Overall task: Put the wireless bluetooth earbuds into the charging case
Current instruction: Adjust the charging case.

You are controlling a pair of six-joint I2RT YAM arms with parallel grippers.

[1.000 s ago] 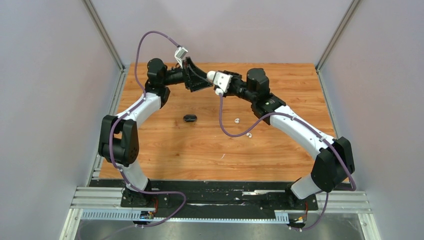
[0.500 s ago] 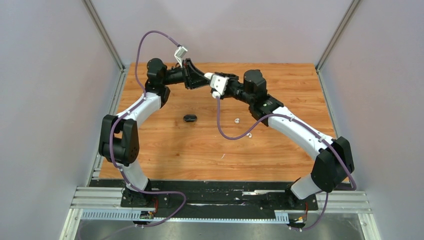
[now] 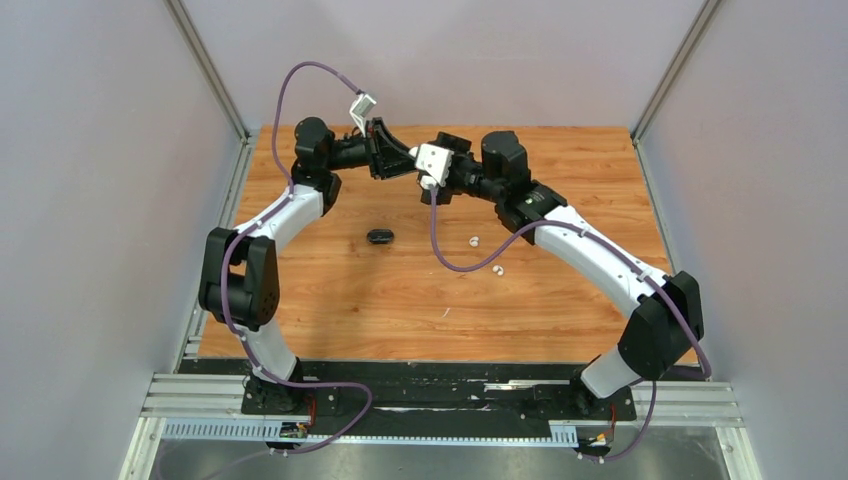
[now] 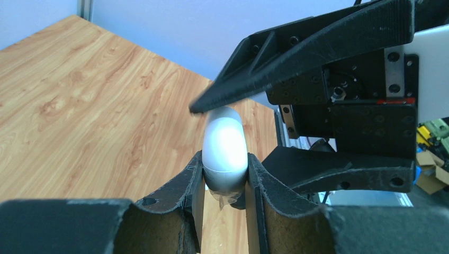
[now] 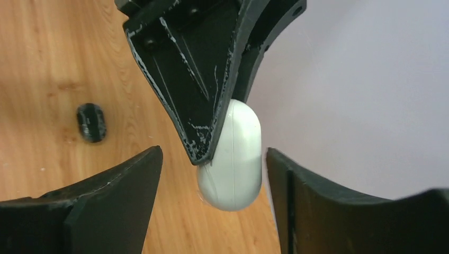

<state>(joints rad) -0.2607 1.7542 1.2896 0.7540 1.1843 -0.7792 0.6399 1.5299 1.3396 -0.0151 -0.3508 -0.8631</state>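
A white charging case (image 4: 225,145) is held above the back of the table, closed as far as I can see. My left gripper (image 4: 225,170) is shut on its lower end, one finger on each side. My right gripper (image 5: 213,159) is open, its fingers standing apart from the white case (image 5: 235,159) on either side. In the top view both grippers meet at the case (image 3: 413,153). Two white earbuds (image 3: 474,241) (image 3: 497,270) lie on the wood under the right arm. A black pebble-shaped case (image 3: 379,237) lies left of them.
The wooden table (image 3: 330,300) is enclosed by grey walls on three sides. The right arm's purple cable (image 3: 447,262) hangs low over the earbuds. The black case (image 5: 91,121) shows above the left finger in the right wrist view.
The left gripper closed on the white case, then the right gripper opened off it. The right wrist also shifted left, towards the left gripper.
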